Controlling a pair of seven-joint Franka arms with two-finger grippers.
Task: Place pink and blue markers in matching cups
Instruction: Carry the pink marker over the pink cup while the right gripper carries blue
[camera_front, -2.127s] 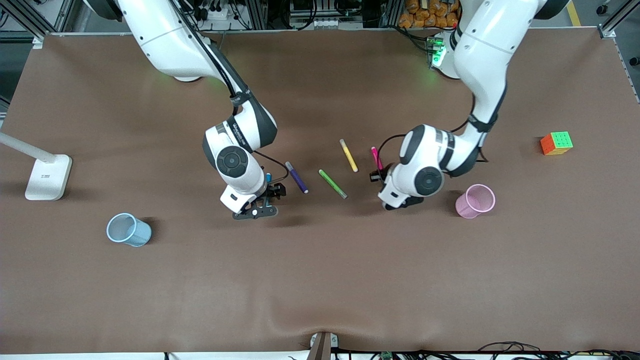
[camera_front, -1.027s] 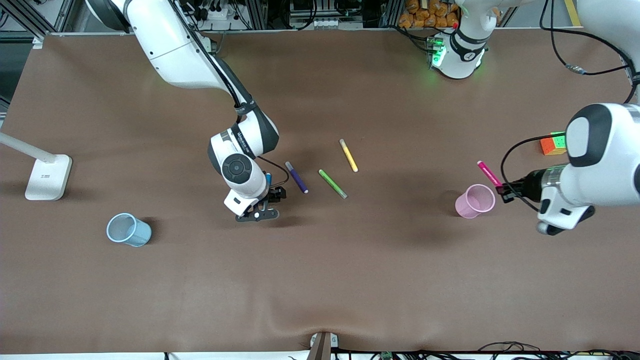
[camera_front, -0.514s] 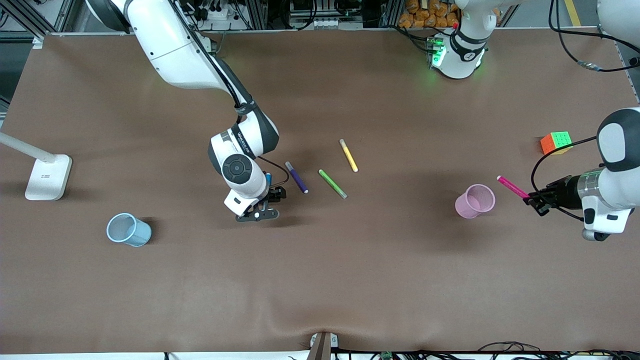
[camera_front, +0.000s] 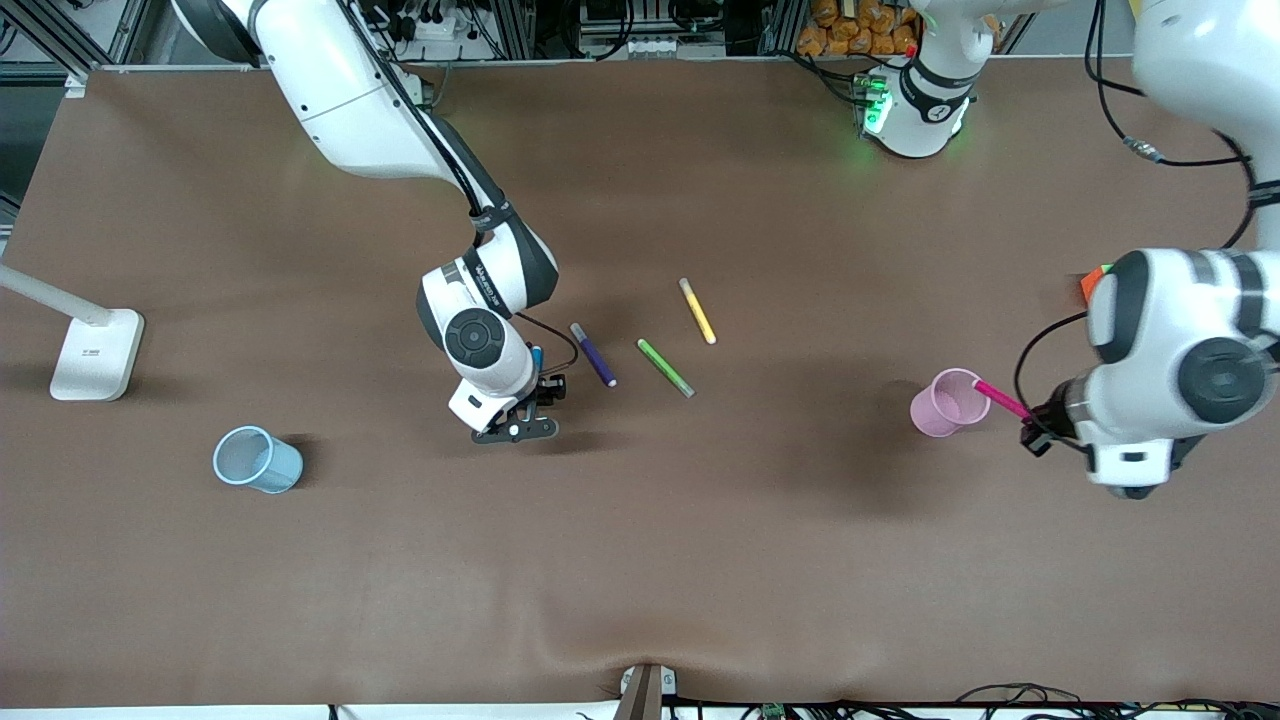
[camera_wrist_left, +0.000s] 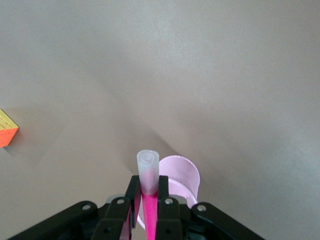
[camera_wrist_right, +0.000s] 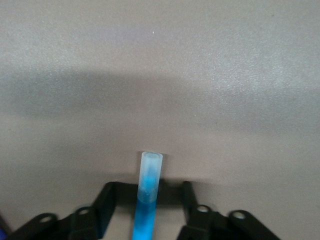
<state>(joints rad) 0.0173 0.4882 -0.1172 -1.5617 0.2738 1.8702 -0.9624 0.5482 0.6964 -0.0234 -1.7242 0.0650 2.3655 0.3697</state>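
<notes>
1. the left gripper (camera_front: 1035, 436) is clenched on the pink marker (camera_front: 1000, 401), which slants up out of its fingers (camera_wrist_left: 134, 196); the marker's free end sits over the rim of the pink cup (camera_front: 948, 403), at about 10 o'clock from the gripper in the front view.
2. in the left wrist view the marker's pale clear end (camera_wrist_left: 148, 170) shows against the cup, pinched tight on both sides.
3. the right gripper (camera_front: 540, 392) is down at the table with the blue marker (camera_front: 537, 356) lying between its fingers (camera_wrist_right: 107, 200); in the right wrist view there is a visible gap on each side of the marker, so the jaws are part way apart and not yet gripping it.
4. the blue cup (camera_front: 256, 460) stands well apart from that gripper, at about 8 o'clock from it, toward the right arm's end of the table.
5. just beside the right gripper, at 2 o'clock, lies a purple marker (camera_front: 593, 354); then a green marker (camera_front: 665, 367) and a yellow marker (camera_front: 697, 310), all flat on the table (camera_front: 640, 560).
6. a colour cube (camera_front: 1092, 283) peeks out at 12 o'clock from the left wrist, mostly hidden by it.
7. a white lamp base (camera_front: 96, 353) stands near the table's edge at the right arm's end.
</notes>
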